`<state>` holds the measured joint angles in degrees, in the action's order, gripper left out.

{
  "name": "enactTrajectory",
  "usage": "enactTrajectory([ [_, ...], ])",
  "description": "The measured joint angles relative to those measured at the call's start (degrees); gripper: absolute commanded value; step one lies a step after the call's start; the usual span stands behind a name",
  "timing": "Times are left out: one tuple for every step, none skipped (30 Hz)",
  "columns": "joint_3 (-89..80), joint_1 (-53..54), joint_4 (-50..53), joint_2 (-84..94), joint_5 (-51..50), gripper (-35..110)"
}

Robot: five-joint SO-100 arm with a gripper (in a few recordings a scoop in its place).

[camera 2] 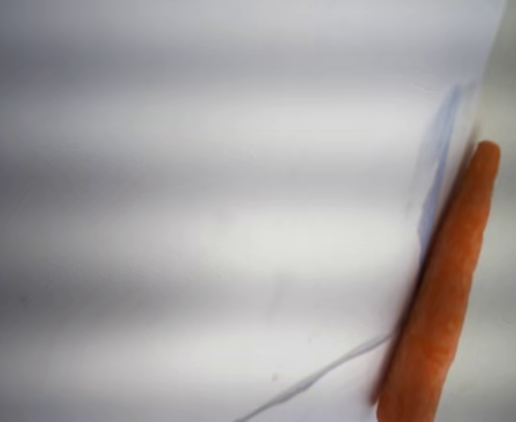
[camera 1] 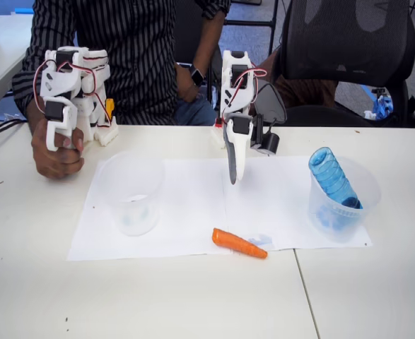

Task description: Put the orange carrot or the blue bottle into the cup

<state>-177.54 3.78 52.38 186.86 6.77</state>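
Note:
The orange carrot (camera 1: 239,243) lies on its side at the front edge of a white paper sheet (camera 1: 193,212), thick end to the left; the wrist view shows the carrot (camera 2: 442,299) along the right side of the paper (camera 2: 196,220). The cup (camera 1: 131,191), frosted and clear, stands upright on the left of the sheet with nothing in it. The blue bottle (camera 1: 332,176) leans inside a second clear cup (camera 1: 343,205) on the right. My gripper (camera 1: 233,176) hangs point down over the middle of the sheet, behind the carrot, its fingers shut on nothing.
A person in a striped shirt (camera 1: 129,56) sits behind the table. An office chair (camera 1: 348,56) stands at the back right. The table (camera 1: 193,304) is bare in front of the sheet, with a seam on the right.

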Motion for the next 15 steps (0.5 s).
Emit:
enactTrajectory([
  [0.0,0.0,0.3,0.0,0.0,15],
  [0.0,0.7,1.6,0.5,0.0,15],
  [0.0,1.7,2.0,1.7,0.0,15],
  [-0.1,2.5,2.3,2.5,0.0,15],
  [-0.3,2.8,2.4,2.6,0.0,15],
  [-0.3,2.8,2.5,2.6,0.0,15],
  [-0.3,2.7,2.5,2.6,0.0,15],
  [-0.3,2.7,2.5,2.6,0.0,15],
  [-0.3,2.7,2.5,2.6,0.0,15],
  [-0.3,2.7,2.5,2.6,-0.3,15],
  [-0.3,2.7,2.5,2.6,-0.4,15],
  [-0.3,2.7,2.5,2.6,-0.4,15],
  [-0.3,2.7,2.5,2.6,-0.4,15],
  [-0.3,2.7,2.5,2.6,-0.4,15],
  [-0.3,2.7,2.5,2.6,-0.4,15],
])
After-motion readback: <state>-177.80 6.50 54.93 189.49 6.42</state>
